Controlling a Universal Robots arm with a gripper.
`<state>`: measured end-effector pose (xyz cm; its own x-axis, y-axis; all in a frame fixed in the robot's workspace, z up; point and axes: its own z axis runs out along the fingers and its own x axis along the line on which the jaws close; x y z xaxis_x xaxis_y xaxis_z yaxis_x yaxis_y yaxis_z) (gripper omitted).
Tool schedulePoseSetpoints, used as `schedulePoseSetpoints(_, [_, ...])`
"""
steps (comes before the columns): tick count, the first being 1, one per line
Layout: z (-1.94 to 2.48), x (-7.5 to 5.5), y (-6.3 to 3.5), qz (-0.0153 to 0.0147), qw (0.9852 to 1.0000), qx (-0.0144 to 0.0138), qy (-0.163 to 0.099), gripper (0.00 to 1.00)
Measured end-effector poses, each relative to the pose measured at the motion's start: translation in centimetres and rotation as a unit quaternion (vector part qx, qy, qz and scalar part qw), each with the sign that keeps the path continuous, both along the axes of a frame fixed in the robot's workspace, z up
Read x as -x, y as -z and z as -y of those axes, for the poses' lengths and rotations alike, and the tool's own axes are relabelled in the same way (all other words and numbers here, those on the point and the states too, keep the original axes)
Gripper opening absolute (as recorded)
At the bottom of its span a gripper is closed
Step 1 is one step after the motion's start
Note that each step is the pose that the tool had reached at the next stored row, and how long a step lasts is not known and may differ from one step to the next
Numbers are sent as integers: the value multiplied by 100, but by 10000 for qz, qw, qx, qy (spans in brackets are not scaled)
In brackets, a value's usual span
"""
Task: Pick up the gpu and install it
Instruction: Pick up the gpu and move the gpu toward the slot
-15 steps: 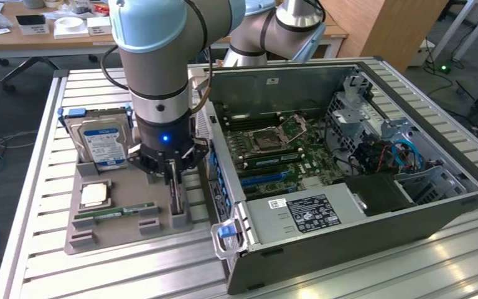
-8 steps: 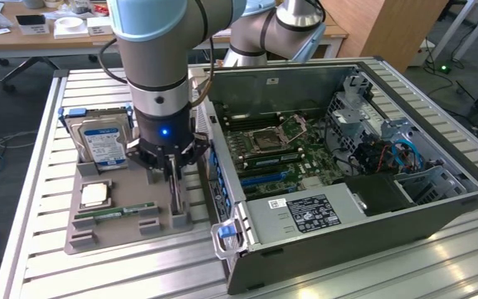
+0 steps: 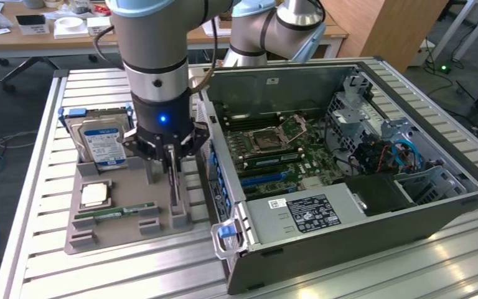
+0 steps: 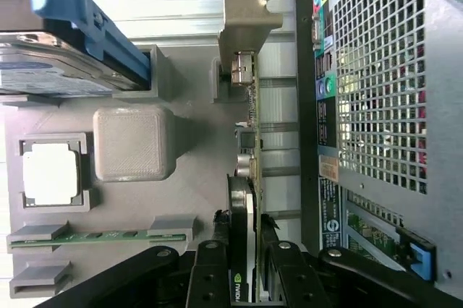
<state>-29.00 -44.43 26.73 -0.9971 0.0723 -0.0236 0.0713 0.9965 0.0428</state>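
Silver-grey tubular arm (image 3: 152, 37) with pale blue joint caps (image 3: 251, 7) — a black cable (image 3: 98, 47) runs alongside. The black wrist collar (image 3: 162, 106) carries a small blue light (image 3: 162, 118) above a black pincer (image 3: 171, 167) of bolted linkage bars.

tray (image 3: 122, 232): exterior view's left of case (image 3: 347, 243) | gpu (image 3: 175, 187): upright in gripper, between hard drive (image 3: 102, 140) and case
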Motion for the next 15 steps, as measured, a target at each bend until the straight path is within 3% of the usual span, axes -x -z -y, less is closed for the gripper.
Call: schedulePoseSetpoints(15, [0,0,-344,8,9999,0,-134,27])
